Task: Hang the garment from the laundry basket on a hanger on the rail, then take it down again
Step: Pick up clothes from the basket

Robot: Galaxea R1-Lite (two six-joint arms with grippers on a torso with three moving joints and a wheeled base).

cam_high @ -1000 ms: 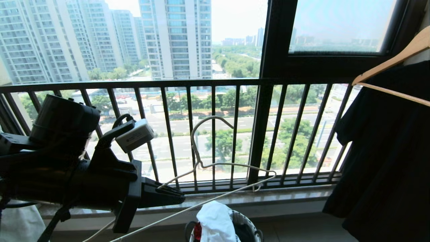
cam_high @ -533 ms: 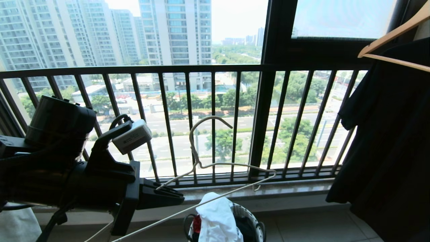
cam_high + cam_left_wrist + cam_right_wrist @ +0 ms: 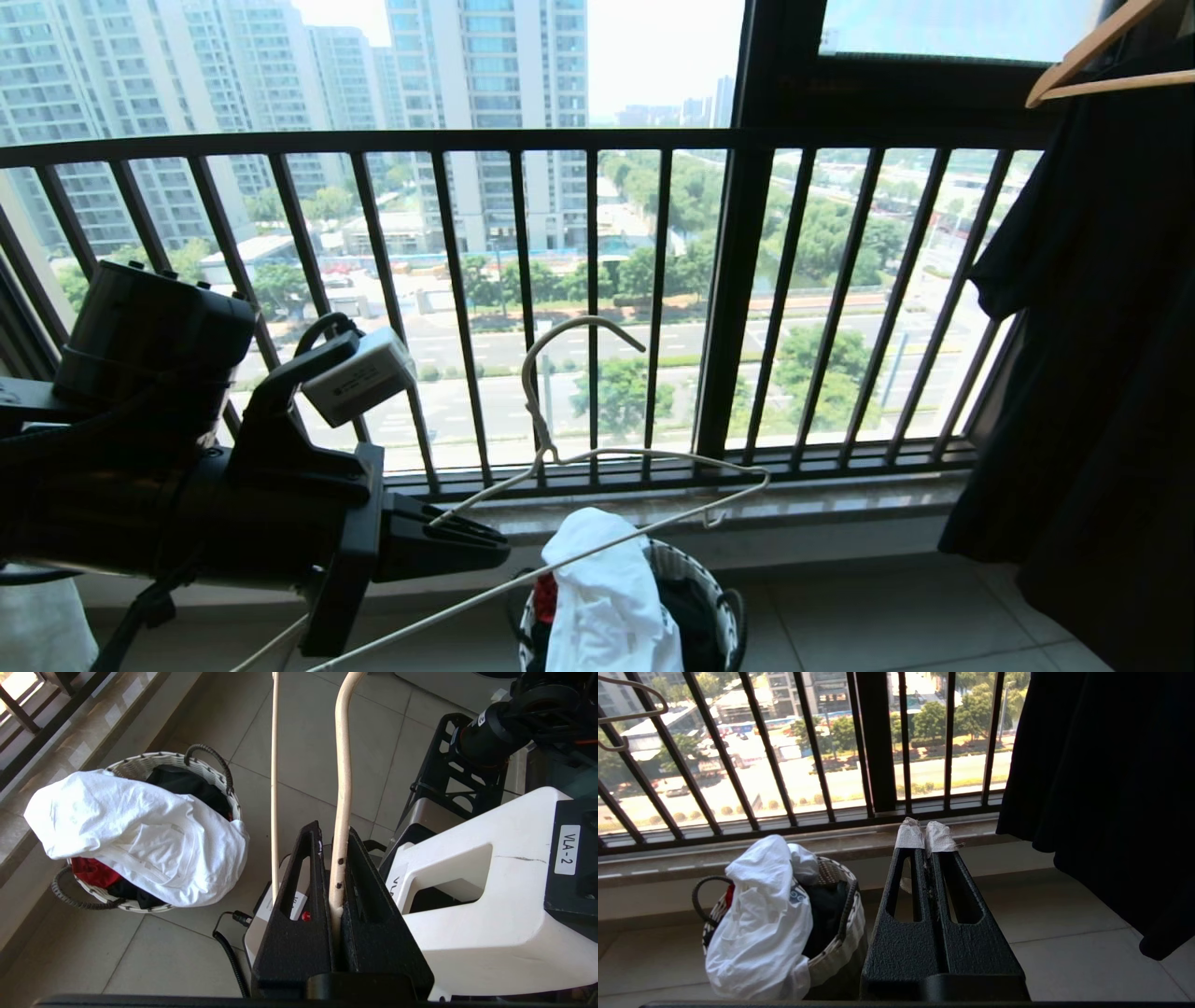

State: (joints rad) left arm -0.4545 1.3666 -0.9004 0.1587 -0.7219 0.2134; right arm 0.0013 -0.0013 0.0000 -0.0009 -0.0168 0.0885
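While the left gripper (image 3: 499,546) clamps one arm of the hanger (image 3: 597,455) before the railing (image 3: 467,140), the T-shirt (image 3: 607,597) lies heaped in the basket (image 3: 724,607) below; the right gripper (image 3: 924,835) stays clenched, empty.

- Strong daylight pours through the balcony railing (image 3: 597,308) — sky blown out white.
- Backlit foreground falls dark; black garment (image 3: 1092,373) loses detail.
- Wide-angle bending at the edges — railing bars splay.
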